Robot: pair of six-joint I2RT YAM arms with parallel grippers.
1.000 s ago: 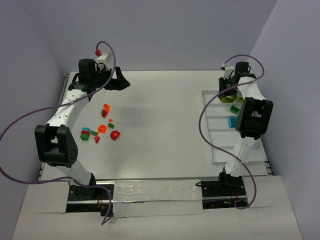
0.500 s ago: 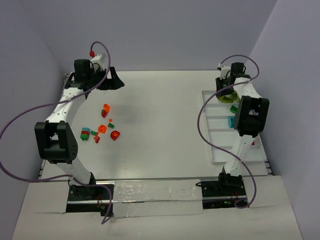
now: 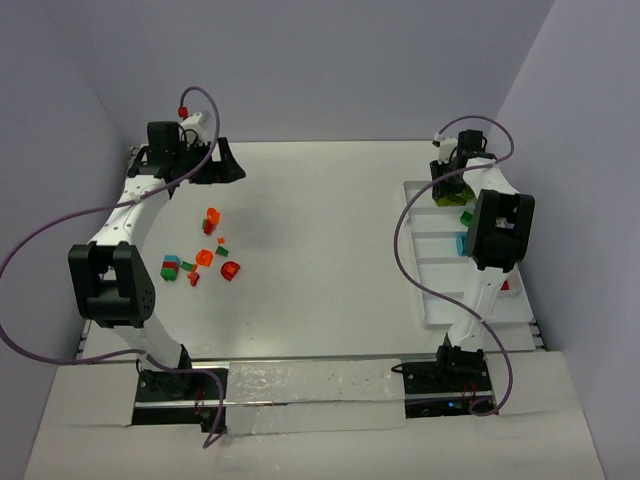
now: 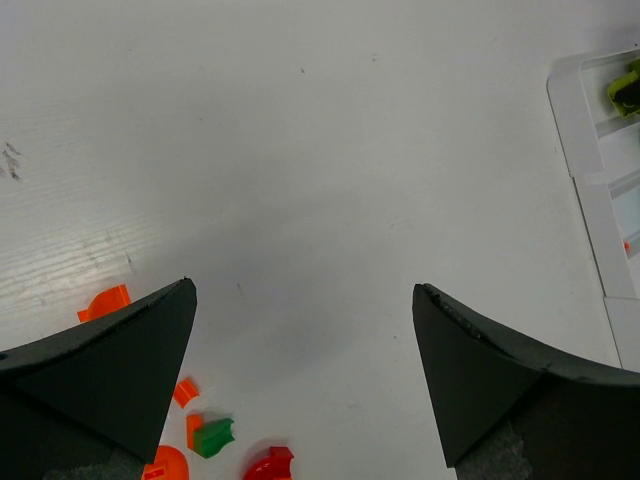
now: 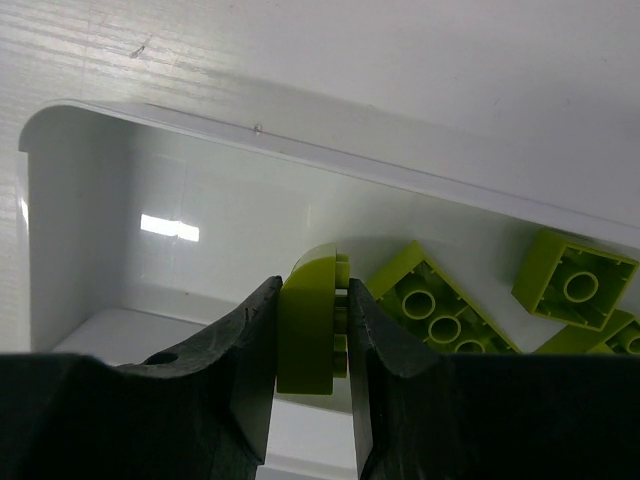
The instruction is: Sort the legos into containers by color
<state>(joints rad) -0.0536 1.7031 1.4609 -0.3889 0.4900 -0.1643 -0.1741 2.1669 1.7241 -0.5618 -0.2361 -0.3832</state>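
My right gripper is shut on a lime green lego and holds it over the far compartment of the white tray, where other lime green legos lie. In the top view this gripper is at the tray's far end. A dark green lego and a teal-blue lego lie in nearer compartments. My left gripper is open and empty at the far left. Loose red, orange and green legos lie on the table left of centre; some show in the left wrist view.
The table is white, with grey walls at the back and sides. The tray's corner shows at the right of the left wrist view. Purple cables loop beside both arms.
My right gripper has lowered at the far end of the tray with the lime green lego. My left gripper has drawn slightly back to the far left.
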